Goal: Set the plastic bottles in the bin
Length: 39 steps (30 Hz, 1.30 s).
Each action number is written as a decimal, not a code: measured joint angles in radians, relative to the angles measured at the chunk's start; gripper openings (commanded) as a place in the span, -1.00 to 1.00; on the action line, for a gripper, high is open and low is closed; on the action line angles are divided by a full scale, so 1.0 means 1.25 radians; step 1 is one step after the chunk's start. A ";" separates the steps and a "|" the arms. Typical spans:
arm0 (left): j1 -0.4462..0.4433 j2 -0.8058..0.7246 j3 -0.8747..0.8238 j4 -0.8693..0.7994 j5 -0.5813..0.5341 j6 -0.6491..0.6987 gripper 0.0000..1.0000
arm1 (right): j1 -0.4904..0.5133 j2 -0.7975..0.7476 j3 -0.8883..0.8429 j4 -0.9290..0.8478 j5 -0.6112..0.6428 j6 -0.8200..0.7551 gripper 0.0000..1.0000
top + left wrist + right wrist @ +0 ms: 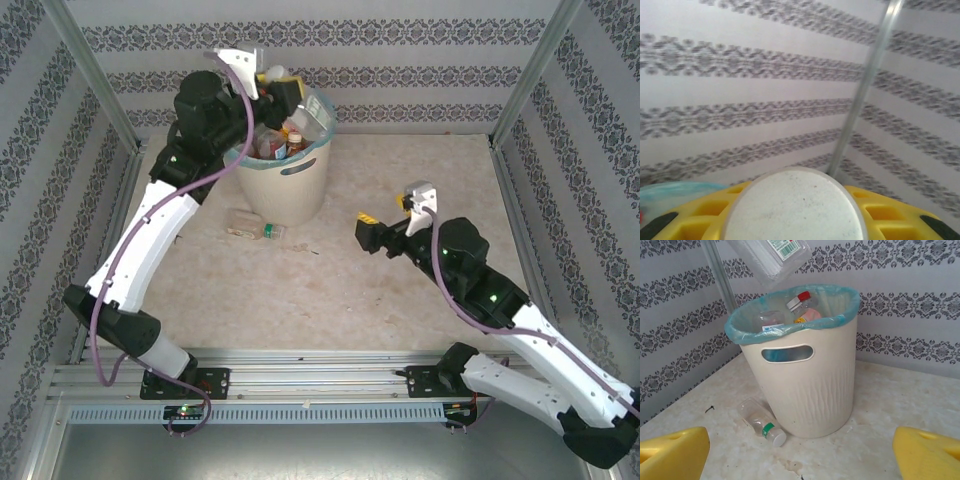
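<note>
With the left gripper [280,88] closed partway around a clear bottle [772,257] above the bin's [810,385] far rim, centre it over the bin's mouth before releasing, while the wide-open, empty right gripper [366,232] faces the fallen bottle [760,420] just beside the bin's base.

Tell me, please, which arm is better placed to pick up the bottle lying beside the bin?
Right. The right claw is open and empty, high over the table, facing the lying bottle by the bin; the left claw is above the bin, shut on a clear bottle.
</note>
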 measured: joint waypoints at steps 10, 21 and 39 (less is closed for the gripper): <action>0.092 0.259 0.378 -0.245 -0.048 0.139 -1.00 | 0.089 0.153 0.101 0.016 -0.026 -0.042 0.89; 0.096 0.377 0.460 -0.414 -0.088 0.236 -1.00 | 0.089 0.192 0.125 0.009 -0.023 -0.106 0.89; 0.096 0.338 0.398 -0.391 -0.167 0.287 -1.00 | 0.068 0.177 0.077 0.009 -0.017 -0.109 0.90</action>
